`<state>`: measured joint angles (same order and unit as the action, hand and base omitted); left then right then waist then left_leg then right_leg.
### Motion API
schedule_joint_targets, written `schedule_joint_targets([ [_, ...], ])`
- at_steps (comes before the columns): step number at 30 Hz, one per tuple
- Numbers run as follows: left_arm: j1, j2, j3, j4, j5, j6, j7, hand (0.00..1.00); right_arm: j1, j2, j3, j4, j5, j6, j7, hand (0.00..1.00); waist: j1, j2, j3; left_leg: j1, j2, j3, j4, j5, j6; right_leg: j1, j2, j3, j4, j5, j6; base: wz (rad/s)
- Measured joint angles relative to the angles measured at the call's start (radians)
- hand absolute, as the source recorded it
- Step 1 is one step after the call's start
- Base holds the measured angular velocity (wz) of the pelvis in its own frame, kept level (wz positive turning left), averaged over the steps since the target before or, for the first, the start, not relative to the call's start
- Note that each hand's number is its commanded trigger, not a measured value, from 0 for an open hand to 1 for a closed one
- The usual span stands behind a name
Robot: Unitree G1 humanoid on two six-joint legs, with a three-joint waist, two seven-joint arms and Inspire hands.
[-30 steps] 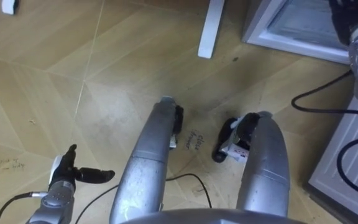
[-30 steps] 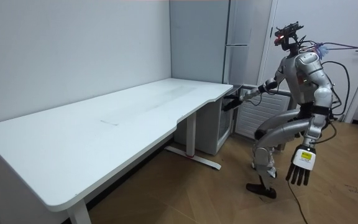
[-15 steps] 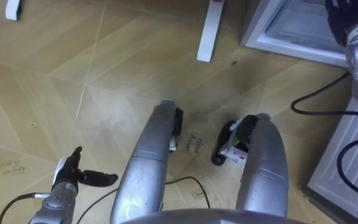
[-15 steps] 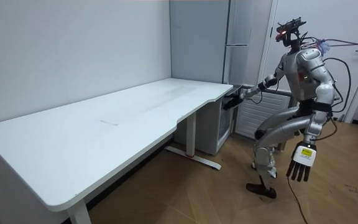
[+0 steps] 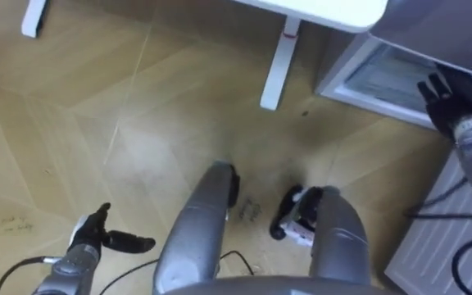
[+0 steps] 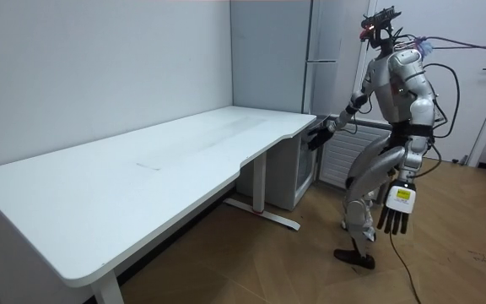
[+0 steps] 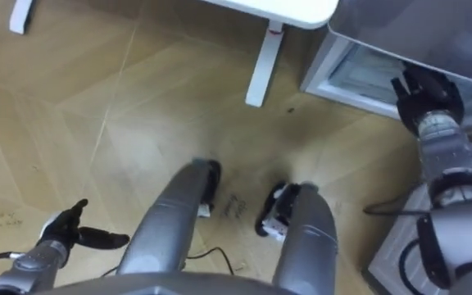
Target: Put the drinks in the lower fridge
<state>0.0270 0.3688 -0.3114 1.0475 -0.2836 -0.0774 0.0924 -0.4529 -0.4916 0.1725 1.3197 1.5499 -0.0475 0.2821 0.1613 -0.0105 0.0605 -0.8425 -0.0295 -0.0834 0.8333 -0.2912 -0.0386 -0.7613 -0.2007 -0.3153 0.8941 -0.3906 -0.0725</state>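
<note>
the left hand (image 5: 87,238) hangs low at the robot's left side, over the wooden floor (image 5: 138,123). its fingers are straight and slightly spread, the thumb sticks out to the side, and it holds nothing. in the room view this hand hangs beside the thigh, palm turned back, well apart from any furniture.

ahead of the left hand and off to its right, a white desk leg (image 5: 279,70) stands on the floor. the corner of the white desk (image 5: 326,10) lies above the leg.

further right is the lower fridge (image 5: 388,74), the task's place for drinks. it shows as a white frame around a pale, glassy face, just beyond the desk corner. the right hand (image 5: 453,98) is stretched forward at the fridge's right part, at or just over the frame. i cannot tell whether it touches the frame, nor whether this hand is spread or closed on anything.

below the right hand, nearer the robot, a white ribbed panel (image 5: 437,238) stands next to the forearm.

in the room view the robot stands with knees bent at the desk's far end, facing the fridge, right arm held out towards it.
</note>
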Motion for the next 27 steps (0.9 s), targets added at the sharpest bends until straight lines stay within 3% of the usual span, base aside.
schedule_joint_targets([
  [4,-0.036,-0.001,0.004,0.037,-0.007,-0.009,-0.017,0.00,0.046,0.004,0.000,0.012,-0.029,0.006,0.042,0.00,-0.015,0.017,0.0000,0.062,0.001,0.001,-0.054,0.001,0.009,0.065,0.013,0.000,-0.069,0.012,0.021,0.00],
  [9,-0.034,-0.005,0.041,0.065,-0.012,-0.015,-0.019,0.00,0.147,0.051,-0.091,0.049,-0.028,0.020,0.048,0.00,-0.027,0.024,-0.0057,0.166,0.003,0.009,-0.131,0.002,0.015,0.165,0.035,0.009,-0.159,0.026,0.044,-0.05],
  [12,-0.022,-0.014,0.052,0.083,-0.006,-0.017,-0.026,0.00,0.216,0.099,-0.139,0.078,-0.030,0.020,0.046,0.00,-0.045,0.031,-0.0138,0.231,0.005,0.016,-0.166,0.003,0.017,0.232,0.043,0.010,-0.209,0.033,0.054,-0.06],
  [15,-0.002,-0.042,0.138,0.121,-0.005,-0.018,-0.036,0.00,0.298,0.156,-0.196,0.077,-0.032,0.021,0.049,0.00,-0.071,0.027,-0.0207,0.318,0.004,0.033,-0.228,0.007,0.024,0.301,0.047,0.021,-0.257,0.040,0.064,-0.13],
  [17,0.040,-0.060,0.203,0.120,0.007,-0.018,-0.035,0.00,0.366,0.178,-0.202,0.075,-0.067,0.021,0.050,0.00,-0.079,0.022,-0.0372,0.400,0.008,0.054,-0.277,0.009,0.027,0.369,0.053,0.034,-0.300,0.046,0.070,-0.23],
  [20,0.092,-0.068,0.243,0.116,0.060,-0.018,-0.027,0.00,0.452,0.215,-0.217,0.080,-0.105,0.026,0.062,0.00,-0.109,0.008,-0.0567,0.511,0.016,0.067,-0.361,0.020,0.030,0.473,0.068,0.037,-0.381,0.064,0.075,-0.13],
  [24,0.135,-0.093,0.277,0.108,0.063,-0.017,-0.015,0.00,0.529,0.245,-0.238,0.074,-0.143,0.028,0.066,0.00,-0.135,-0.002,-0.0596,0.623,0.033,0.085,-0.424,0.022,0.028,0.576,0.098,0.050,-0.474,0.090,0.080,-0.21],
  [27,0.151,-0.131,0.351,0.093,0.138,-0.016,-0.008,0.00,0.573,0.263,-0.274,0.078,-0.169,0.028,0.068,0.00,-0.148,-0.011,-0.0577,0.696,0.042,0.104,-0.471,0.024,0.028,0.650,0.116,0.069,-0.538,0.110,0.086,-0.20],
])
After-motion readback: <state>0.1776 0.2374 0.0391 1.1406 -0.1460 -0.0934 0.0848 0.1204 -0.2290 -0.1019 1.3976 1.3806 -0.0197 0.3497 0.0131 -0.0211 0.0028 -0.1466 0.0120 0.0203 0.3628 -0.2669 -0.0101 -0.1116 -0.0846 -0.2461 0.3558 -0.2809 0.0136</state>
